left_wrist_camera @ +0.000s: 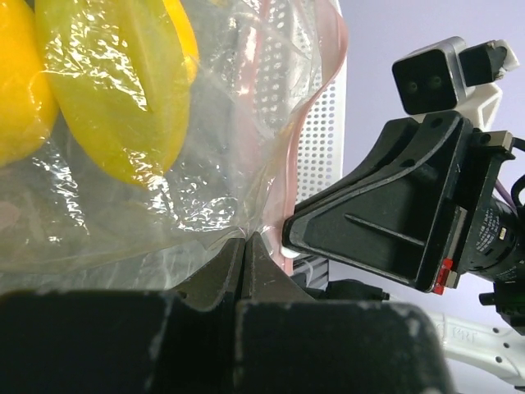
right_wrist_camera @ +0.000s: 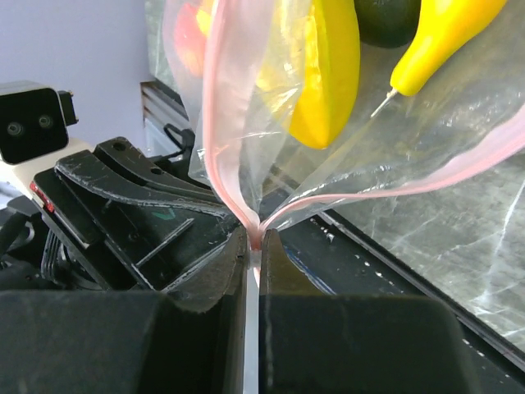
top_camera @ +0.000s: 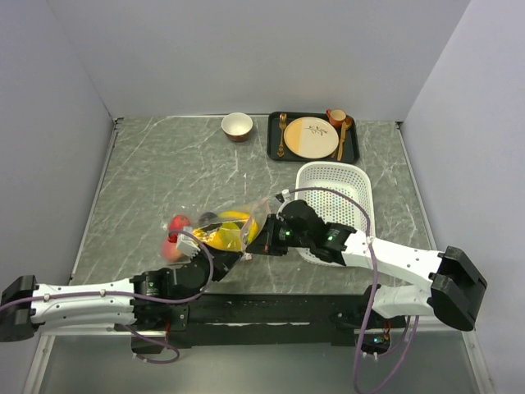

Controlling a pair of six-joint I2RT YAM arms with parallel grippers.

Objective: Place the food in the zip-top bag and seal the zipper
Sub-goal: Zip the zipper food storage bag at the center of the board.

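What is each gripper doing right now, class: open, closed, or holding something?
Left gripper: closed, pinching the zip-top bag.
Right gripper: closed on the zipper.

both arms reach inward, left claw (left_wrist_camera: 246,250) and right claw (right_wrist_camera: 253,246) pinched shut, tips nearly meeting

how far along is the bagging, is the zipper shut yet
Done: yellow plastic fruits sit inside the clear crinkly zip-top bag. In hand: the left end effector pinches the bag's edge and the right end effector is shut on the pale pink zipper strip. To do: above that pinch the strip splits into two sides, so the mouth is open and needs sealing. Whether the red fruit is bagged is unclear.
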